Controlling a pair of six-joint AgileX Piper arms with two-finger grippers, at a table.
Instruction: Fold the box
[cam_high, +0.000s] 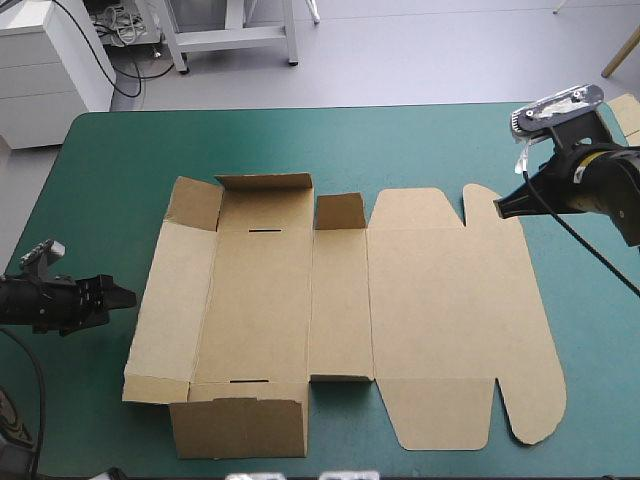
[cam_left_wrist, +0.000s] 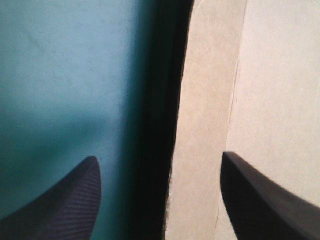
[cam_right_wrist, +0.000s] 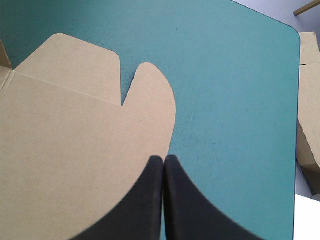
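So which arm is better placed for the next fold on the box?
Likely left. The left gripper has its jaws open, with the edge of the box's left wall between them, ready to grip. The right gripper, jaws shut, hovers by the lid's rounded ear.

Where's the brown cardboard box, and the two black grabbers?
brown board box (cam_high: 440, 300): high view, on its wide flat lid panel.
left gripper (cam_high: 128, 297): high view, between its black fingertips.
right gripper (cam_right_wrist: 163, 161): right wrist view, where its fingertips meet.

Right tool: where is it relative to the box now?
High view, right side: the right tool, shut, has its tip at the far right edge of the box, beside the rounded tab.
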